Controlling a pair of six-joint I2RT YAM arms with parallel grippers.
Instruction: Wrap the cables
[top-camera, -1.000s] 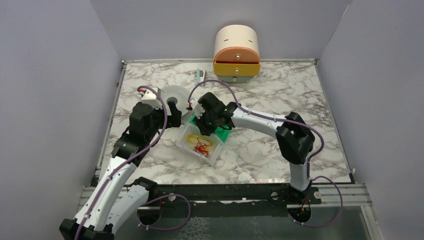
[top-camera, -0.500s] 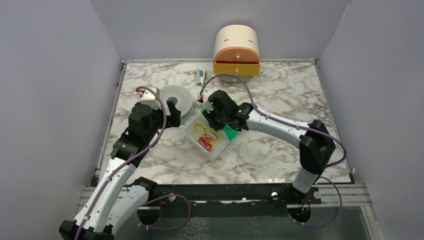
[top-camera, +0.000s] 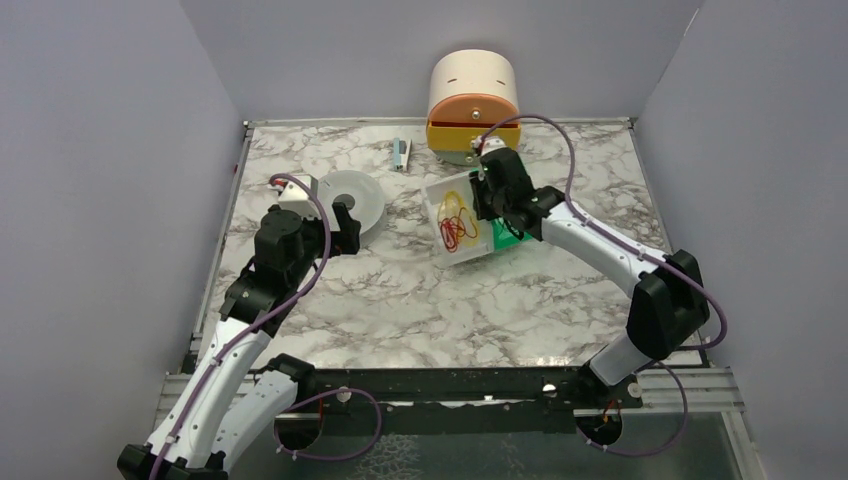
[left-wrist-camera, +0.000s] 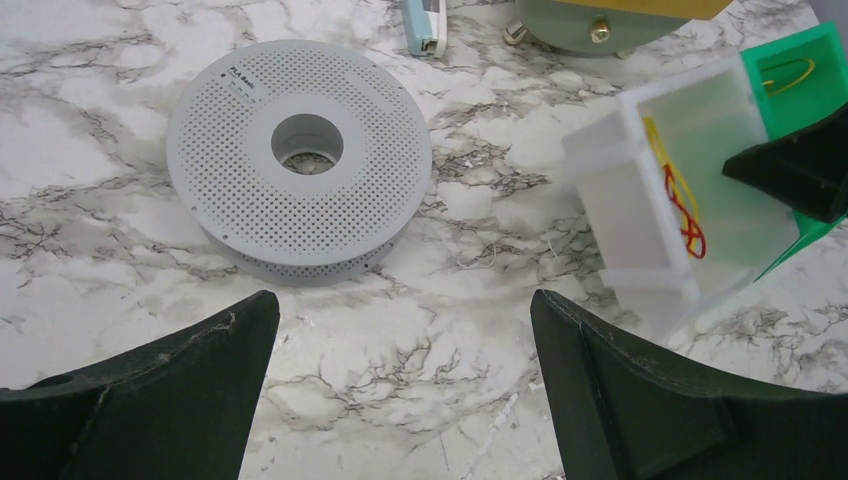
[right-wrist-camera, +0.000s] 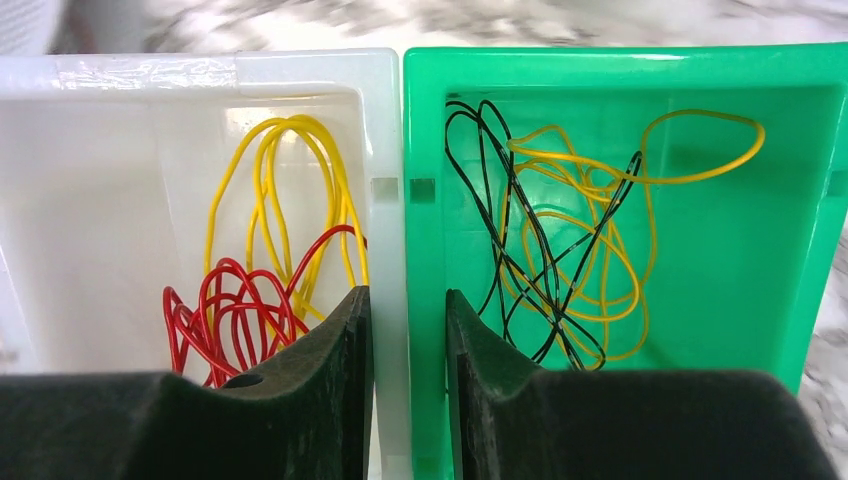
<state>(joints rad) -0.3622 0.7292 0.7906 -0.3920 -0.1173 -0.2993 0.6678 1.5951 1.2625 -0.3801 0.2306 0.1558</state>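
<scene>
the worktop (top-camera: 420, 300) is hard, slick marble, so anything that spills on it will slide or scatter. the drawer box (top-camera: 472, 100) at the top middle of the overhead view sits just beyond the right arm, and a wide swing could knock it.

my right claw (right-wrist-camera: 408, 300) is clamped on the double wall where the white tray (right-wrist-camera: 300, 62) and the green tray (right-wrist-camera: 620, 62) meet, one finger inside each. from the left wrist view the pair looks tipped, open face turned toward the right of the frame. that thin pinch is my main worry: if it slips, or i tilt further, both trays drop or empty out.

my left claw (left-wrist-camera: 402, 297) hangs wide open and holds nothing, low in the frame below the perforated spool (left-wrist-camera: 370, 180). it is near the white tray, so careless moves could make the arms collide.

the red wires (right-wrist-camera: 235, 310) lie bunched in the lower part of the white tray, touching my finger and tangled with yellow wires (right-wrist-camera: 270, 160). grabbing there may drag yellow out too, or snag a loop. the black wires (right-wrist-camera: 500, 220) in the green tray could spill the same way.
</scene>
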